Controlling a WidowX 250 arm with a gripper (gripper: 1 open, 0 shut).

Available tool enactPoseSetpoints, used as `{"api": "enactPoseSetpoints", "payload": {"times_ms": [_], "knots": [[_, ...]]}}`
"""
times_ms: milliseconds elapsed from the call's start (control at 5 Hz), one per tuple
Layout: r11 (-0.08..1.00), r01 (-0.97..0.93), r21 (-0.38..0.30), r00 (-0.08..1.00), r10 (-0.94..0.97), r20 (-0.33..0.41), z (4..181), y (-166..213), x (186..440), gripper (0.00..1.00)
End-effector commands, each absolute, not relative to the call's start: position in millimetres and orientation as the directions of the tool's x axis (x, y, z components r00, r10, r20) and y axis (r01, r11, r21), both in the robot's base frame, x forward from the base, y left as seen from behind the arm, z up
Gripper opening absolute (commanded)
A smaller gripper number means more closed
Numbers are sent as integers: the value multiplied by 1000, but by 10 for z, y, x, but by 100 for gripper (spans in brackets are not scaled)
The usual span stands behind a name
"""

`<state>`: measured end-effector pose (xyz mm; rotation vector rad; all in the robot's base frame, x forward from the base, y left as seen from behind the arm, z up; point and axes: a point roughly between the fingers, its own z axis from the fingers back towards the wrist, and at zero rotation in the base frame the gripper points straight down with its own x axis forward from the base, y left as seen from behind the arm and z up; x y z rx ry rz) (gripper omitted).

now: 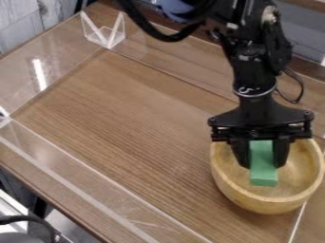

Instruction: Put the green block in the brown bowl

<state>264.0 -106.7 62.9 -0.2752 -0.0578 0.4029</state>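
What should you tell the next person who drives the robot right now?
Pincer: over the brown bowl, closed on the upper end of the green block.
Green block: hangs down from the pincer, inside the bowl's outline as the camera sees it. I can't tell if its lower end touches the bottom.
Done: the block is picked up and brought to the bowl.
Left: lower it a little if needed, let go, then lift the pincer away.
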Motion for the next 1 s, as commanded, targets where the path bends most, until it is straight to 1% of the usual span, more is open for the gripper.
{"api": "enactPoseSetpoints", "payload": {"times_ms": [0,800], "knots": [[874,-377,-306,913,407,37,748,-1050,2747,0],[871,-386,-304,912,411,20,715,-1015,2711,0]]}}
